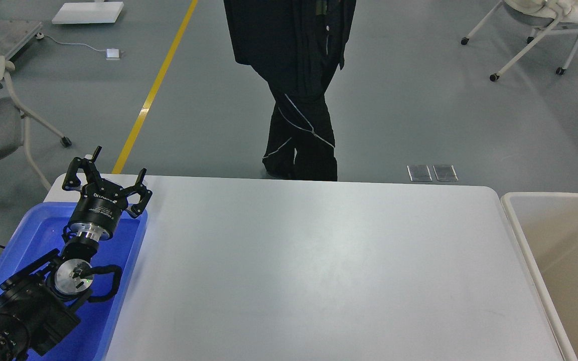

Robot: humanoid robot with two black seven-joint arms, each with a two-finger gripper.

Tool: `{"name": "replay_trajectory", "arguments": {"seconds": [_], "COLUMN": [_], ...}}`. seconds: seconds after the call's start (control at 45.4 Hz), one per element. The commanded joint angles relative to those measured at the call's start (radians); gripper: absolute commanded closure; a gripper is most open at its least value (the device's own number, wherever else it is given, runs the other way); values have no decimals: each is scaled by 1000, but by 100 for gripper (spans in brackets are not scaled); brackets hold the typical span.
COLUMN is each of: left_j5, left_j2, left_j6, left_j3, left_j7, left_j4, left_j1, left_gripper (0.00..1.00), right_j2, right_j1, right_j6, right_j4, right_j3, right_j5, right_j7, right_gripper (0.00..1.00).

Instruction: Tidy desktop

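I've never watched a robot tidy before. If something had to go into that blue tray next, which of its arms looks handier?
The left. Its left gripper hangs open over the blue tray's far end, at the left edge of the desktop. The right arm isn't in view at all, so I can't judge its position.

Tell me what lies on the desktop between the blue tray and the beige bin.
Nothing: head view shows bare desktop between blue tray and beige bin.

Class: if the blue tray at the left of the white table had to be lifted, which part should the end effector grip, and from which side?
Grip the blue tray by its raised right rim, coming down from above. That thin, upright wall suits a two-finger pinch, and it lies bare beside the left end effector, which hangs open over the tray's far end. The desktop beside it leaves room.
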Motion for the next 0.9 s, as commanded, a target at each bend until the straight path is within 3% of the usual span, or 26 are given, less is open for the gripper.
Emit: {"name": "replay_trajectory", "arguments": {"seconds": [0.0,0.11,0.132,0.198,0.485,0.881], "left_j5": [0,0,0,0,0,0], "left_j2": [0,0,0,0,0,0], "left_j6": [0,0,-1,0,0,0], "left_j3": [0,0,0,0,0,0], "left_j7": [0,0,0,0,0,0], "left_j4": [0,0,0,0,1,0], "left_j1": [0,0,0,0,0,0], "left_gripper": [0,0,0,0,0,0], "right_j2": [-6,10,17,48,177,198], "right_j1": [-122,-228,-275,-351,-569,-564], "right_j6": [23,72,90,105,115,145], "right_j4": [138,154,157,157,157,151], "right_j3": [126,167,176,190,199,207], "right_j5": [27,27,27,27,26,27], "right_j7": [66,235,290,332,339,339], "right_gripper": [0,0,0,0,0,0]}}
